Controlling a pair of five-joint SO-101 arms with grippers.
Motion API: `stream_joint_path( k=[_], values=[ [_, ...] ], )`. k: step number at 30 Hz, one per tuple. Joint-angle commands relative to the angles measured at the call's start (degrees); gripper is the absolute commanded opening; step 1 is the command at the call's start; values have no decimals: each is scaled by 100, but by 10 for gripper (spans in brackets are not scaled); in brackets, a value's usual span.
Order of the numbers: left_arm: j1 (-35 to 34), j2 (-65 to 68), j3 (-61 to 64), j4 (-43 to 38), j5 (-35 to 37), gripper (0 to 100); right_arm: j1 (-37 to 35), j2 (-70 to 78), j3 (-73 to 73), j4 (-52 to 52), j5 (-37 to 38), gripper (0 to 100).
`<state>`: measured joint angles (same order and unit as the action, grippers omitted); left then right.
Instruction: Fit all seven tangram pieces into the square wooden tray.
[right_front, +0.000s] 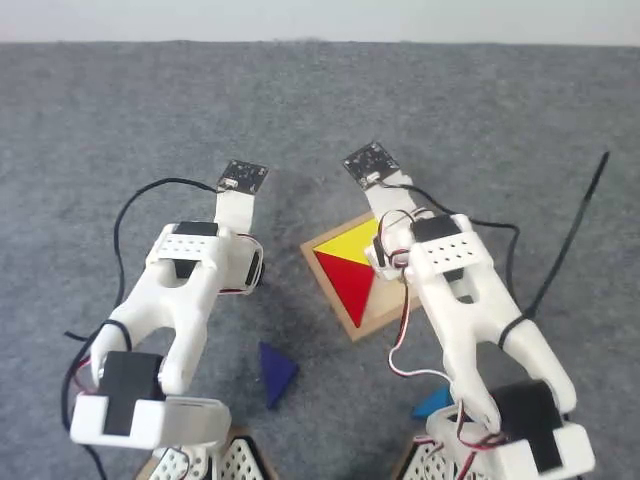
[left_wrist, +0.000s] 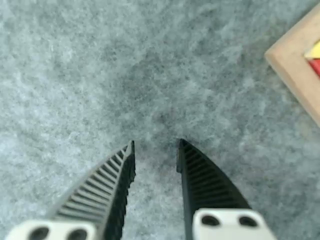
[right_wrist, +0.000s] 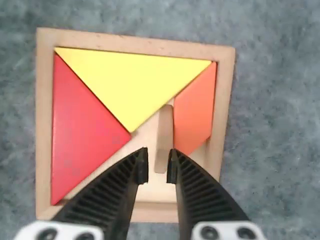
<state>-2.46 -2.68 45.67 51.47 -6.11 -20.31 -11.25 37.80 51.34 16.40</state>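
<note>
The right end effector (right_wrist: 157, 165) pinches narrowly on a pale wooden piece (right_wrist: 163, 135) at its tips, edge-up beside the orange piece (right_wrist: 195, 120) in the square wooden tray (right_wrist: 135, 39) below, likely to slot into the gap; the left end effector (left_wrist: 155, 150), half-open and empty, hangs over bare desk (left_wrist: 75, 60) beside the tray, out of the way

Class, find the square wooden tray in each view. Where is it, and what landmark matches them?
High view: the tray lies centre-right, partly under the right arm.
Left wrist view: one corner of the tray pokes in at the edge.
Right wrist view: the tray sits mid-picture, beyond the right end effector.
Shared landmark: the yellow triangle inside it.
</note>
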Motion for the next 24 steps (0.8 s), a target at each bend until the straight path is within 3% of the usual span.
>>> stream_joint_path(
  k=[1,9,24],
  values=[
    [70,9,-84,-114,-18,136,488,-48,-62,-189,-70,93],
    [70,9,-84,-114,-18,136,725,215,-105,-382,-53,93],
    [70,9,-84,-114,-18,136,-40,611,-62,-391,-44,93]
  ],
)
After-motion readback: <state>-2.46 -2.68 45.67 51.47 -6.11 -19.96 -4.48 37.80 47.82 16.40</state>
